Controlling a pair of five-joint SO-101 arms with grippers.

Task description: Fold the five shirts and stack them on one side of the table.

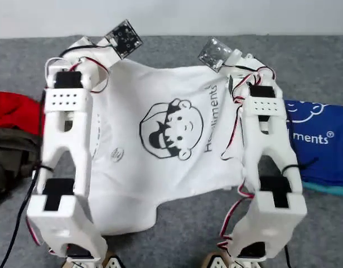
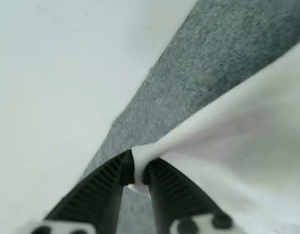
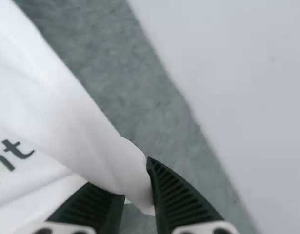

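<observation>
White shirt (image 1: 171,145) with a cartoon print lies spread on the grey table (image 1: 305,61), its far corners clamped by the left gripper (image 2: 137,174) and right gripper (image 3: 136,192); light, limp cloth, probably best gripped at corners or hems.

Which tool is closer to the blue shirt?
Right. The right tool grips the white shirt at its far corner toward the blue shirt; the left tool grips the opposite far corner.
</observation>
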